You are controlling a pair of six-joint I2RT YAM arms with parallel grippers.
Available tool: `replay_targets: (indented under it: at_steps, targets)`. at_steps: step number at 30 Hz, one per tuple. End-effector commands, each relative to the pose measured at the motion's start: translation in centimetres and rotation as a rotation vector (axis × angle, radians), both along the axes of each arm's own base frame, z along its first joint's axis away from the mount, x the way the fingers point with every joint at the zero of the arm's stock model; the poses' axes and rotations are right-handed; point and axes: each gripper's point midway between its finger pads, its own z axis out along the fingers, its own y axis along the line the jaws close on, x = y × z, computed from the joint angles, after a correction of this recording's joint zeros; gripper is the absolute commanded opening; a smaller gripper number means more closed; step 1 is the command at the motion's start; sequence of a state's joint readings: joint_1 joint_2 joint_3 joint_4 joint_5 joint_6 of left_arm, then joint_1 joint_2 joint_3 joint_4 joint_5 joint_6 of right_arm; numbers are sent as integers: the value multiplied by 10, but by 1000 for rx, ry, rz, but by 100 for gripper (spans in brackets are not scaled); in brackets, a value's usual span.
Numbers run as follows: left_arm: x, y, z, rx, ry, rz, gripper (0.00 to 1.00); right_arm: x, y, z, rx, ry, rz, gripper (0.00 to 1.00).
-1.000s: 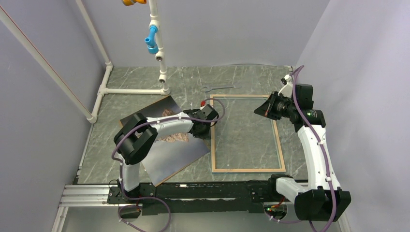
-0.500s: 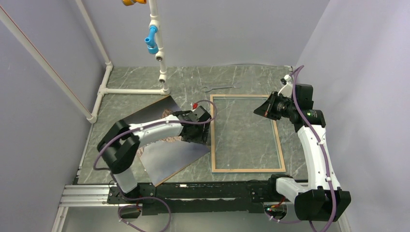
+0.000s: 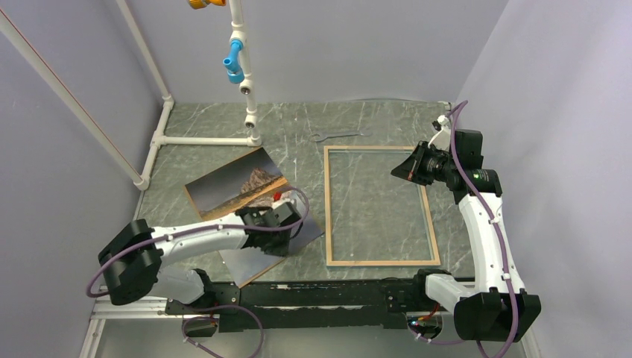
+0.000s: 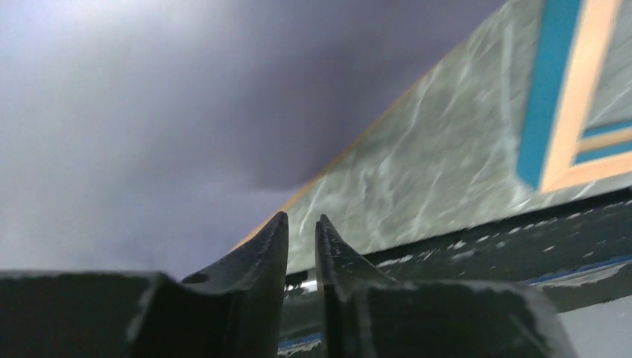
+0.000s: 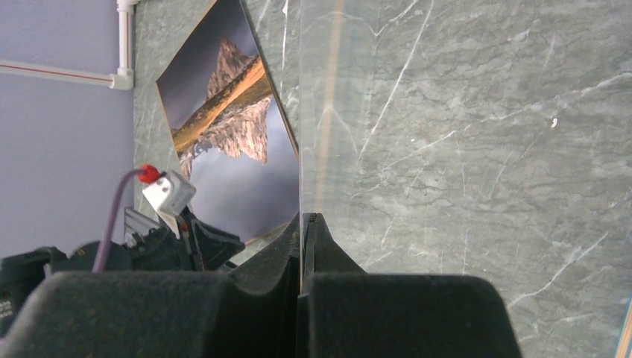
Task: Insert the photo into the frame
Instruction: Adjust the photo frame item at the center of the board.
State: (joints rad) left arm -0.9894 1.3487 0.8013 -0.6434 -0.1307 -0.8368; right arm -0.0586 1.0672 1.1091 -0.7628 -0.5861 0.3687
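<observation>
Top external view: the photo (image 3: 231, 185) lies picture-up and askew on the marbled table (image 3: 298, 123), just left of the frame (image 3: 380, 262). The frame rests flat with its pale wood side up. The left gripper (image 3: 291, 243) sits low over the photo's near edge. In the left wrist view, its tips stand slightly parted with nothing between them. The right gripper (image 5: 301, 220), raised above the frame's far right corner, is clenched on the edge of a thin clear sheet (image 5: 300, 112). No writing can be read anywhere.
</observation>
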Motion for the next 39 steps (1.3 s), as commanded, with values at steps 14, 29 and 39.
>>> replay_targets:
  at_steps: [14,29,39]
  targets:
    - [-63,60,-37,297,52,238,0,0,2,22,-2,-84,33,0]
    - [-63,120,-73,317,101,481,0,2,7,25,28,-94,50,0]
    - [-39,122,-61,301,94,562,0,-1,7,25,28,-92,54,0]
